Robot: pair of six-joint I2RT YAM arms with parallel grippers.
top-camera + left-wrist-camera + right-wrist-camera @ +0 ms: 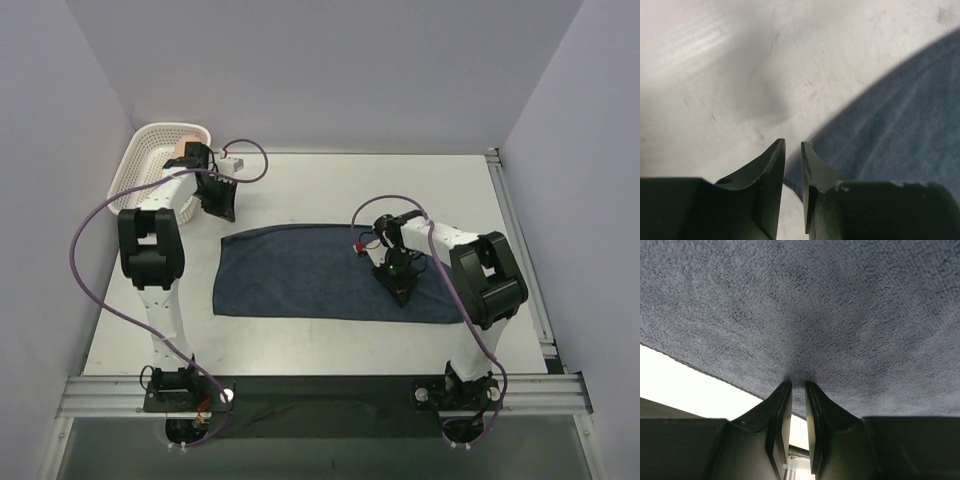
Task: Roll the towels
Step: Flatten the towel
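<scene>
at the far left the orange towel (183, 147) lies in the white basket (138, 160), rolled up as far as can be seen. just beside the basket the left tool (218, 200) hangs clenched on nothing over bare worktop (330, 185). the navy towel (300, 275) lies spread flat mid-worktop with no turn of a roll started, and on its right part the right tool (400, 285) is clenched, tips dimpling the cloth with no fold seen between them, so by my reading only the navy towel is left to roll.
</scene>
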